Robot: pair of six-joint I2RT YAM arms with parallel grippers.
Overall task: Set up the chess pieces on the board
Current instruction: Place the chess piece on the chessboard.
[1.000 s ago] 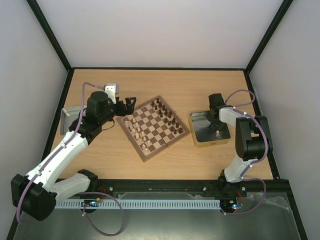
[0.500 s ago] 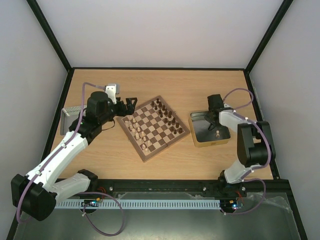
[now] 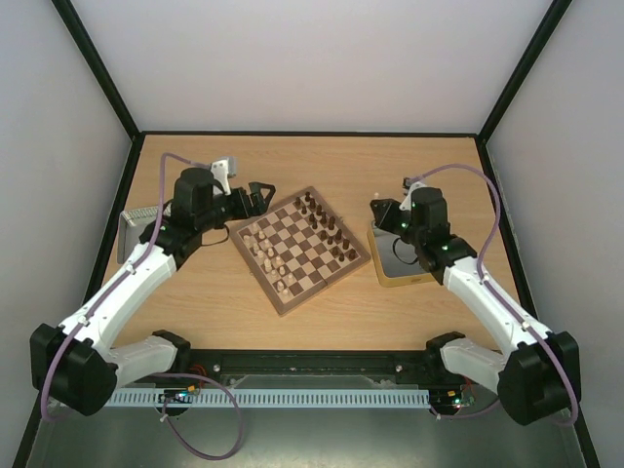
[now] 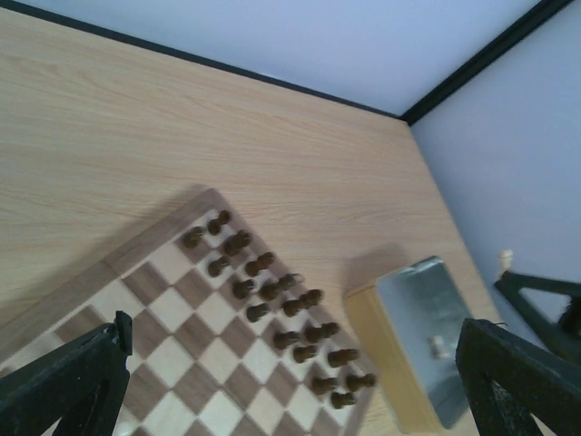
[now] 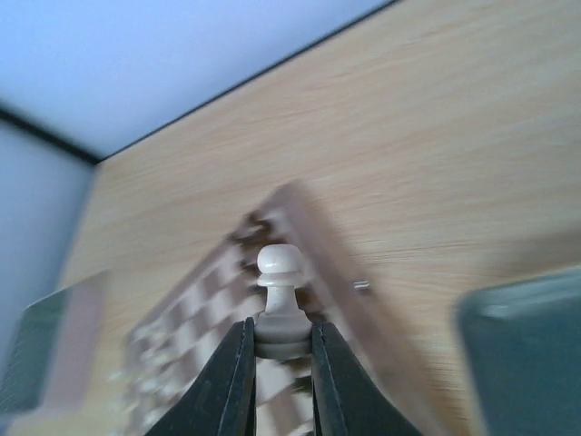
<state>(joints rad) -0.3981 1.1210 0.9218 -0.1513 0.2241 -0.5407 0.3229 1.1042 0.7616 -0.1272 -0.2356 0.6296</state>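
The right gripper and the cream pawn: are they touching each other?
Touching. The right wrist view shows the right gripper closed on the cream pawn, with both fingers pressed against its base and no gap on either side.

Clad in glossy white shells along the left arm (image 3: 122, 288) and right arm (image 3: 487, 297), jointed with matte black housings (image 3: 192, 198), strung with 2 lilac cables (image 3: 468, 169), topped by a pale grey camera block (image 3: 223, 168) and tipped at the right gripper (image 5: 280, 325) with 2 slim, tapering black fingers (image 5: 234, 381).
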